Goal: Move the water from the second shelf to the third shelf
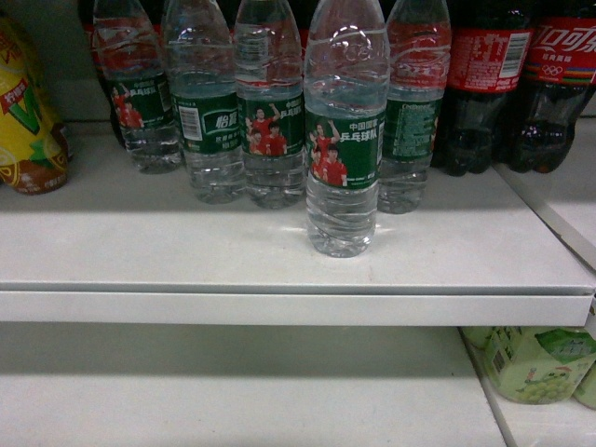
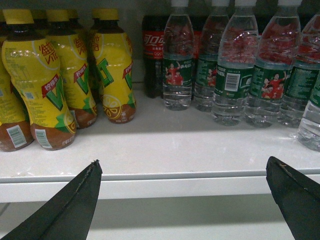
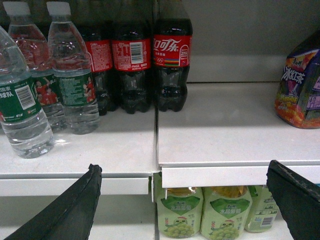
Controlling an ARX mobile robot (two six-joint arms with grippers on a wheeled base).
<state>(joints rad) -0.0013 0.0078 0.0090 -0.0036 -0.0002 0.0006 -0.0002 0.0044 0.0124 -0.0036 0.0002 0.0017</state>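
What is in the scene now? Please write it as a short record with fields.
target: water, front bottle, standing upright and nearest the shelf edge
behind it: row of same water bottles
right of row: cola bottles
left of row: yellow juice bottles
shelf below: light green drink bottles
left gripper: open, empty, in front of shelf
right gripper: open, empty

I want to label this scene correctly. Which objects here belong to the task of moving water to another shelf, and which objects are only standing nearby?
Belong to the job:
- front water bottle, standing ahead of the row
- shelf it stands on
- left gripper, open
- right gripper, open

Only nearby:
- other water bottles
- cola bottles
- yellow tea bottles
- green drink bottles
- purple pack
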